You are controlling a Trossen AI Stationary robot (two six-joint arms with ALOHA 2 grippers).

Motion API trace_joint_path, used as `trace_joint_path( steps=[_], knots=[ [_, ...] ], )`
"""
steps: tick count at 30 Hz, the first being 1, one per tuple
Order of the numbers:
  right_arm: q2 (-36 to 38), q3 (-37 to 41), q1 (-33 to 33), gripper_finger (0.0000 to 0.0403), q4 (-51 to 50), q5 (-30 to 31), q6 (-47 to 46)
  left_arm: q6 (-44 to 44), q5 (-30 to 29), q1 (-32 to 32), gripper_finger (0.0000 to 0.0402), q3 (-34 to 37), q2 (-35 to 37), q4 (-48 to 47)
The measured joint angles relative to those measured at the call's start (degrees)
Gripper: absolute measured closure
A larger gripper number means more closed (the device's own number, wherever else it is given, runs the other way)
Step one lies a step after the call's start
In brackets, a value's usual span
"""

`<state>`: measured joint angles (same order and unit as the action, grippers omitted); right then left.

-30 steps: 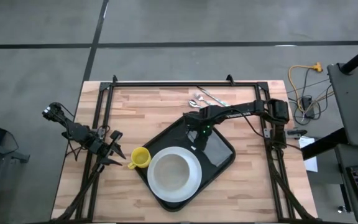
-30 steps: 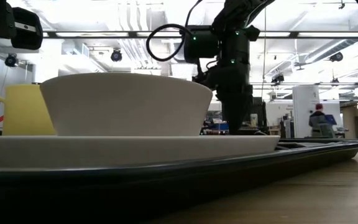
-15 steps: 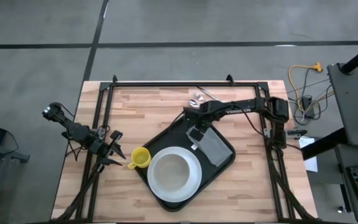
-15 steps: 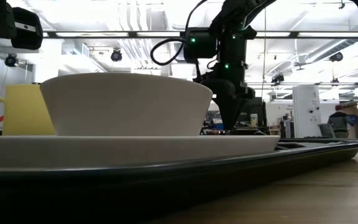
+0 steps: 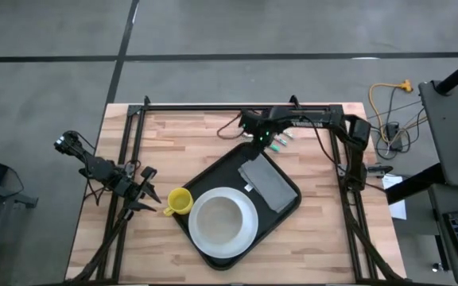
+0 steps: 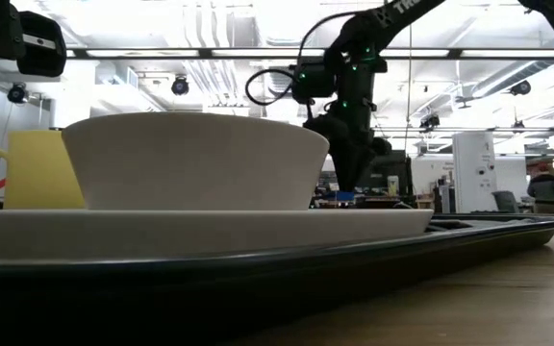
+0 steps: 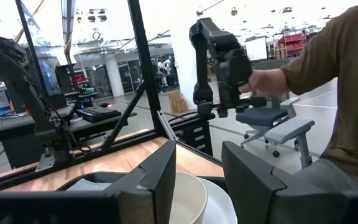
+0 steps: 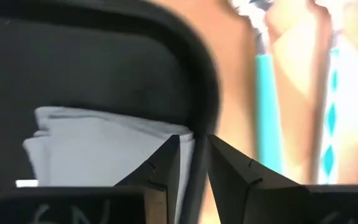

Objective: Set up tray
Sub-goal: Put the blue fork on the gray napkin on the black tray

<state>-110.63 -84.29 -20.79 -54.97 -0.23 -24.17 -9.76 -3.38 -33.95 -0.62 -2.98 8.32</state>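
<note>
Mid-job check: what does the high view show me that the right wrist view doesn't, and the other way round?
Only the high view shows the whole layout: the left gripper waiting at the table's left edge, the yellow cup on the tray's left corner, and the white bowl on its plate. Only the right wrist view shows the right gripper close over the tray rim, and the teal utensil handles clearly. Both show the black tray and the grey folded napkin lying in it.

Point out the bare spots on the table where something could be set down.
Bare wood lies between the tray and the table's right edge, and beyond the yellow cup toward the far left corner. It is crowded around the right claw, over the cutlery.
</note>
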Motion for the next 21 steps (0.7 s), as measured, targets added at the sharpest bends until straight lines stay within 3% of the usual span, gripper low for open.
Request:
trace_joint_path(
  steps=[8,21],
  knots=[
    [0.00,-0.49,-8.41,0.0335,-0.42,-7.31,8.70,0.01,0.00,0.01,0.0285,0.00,0.00,0.00],
    [0.00,-0.09,-14.95,0.0335,0.36,-7.24,18.75,0.00,0.00,0.01,0.0285,0.00,0.00,0.02]
  ],
)
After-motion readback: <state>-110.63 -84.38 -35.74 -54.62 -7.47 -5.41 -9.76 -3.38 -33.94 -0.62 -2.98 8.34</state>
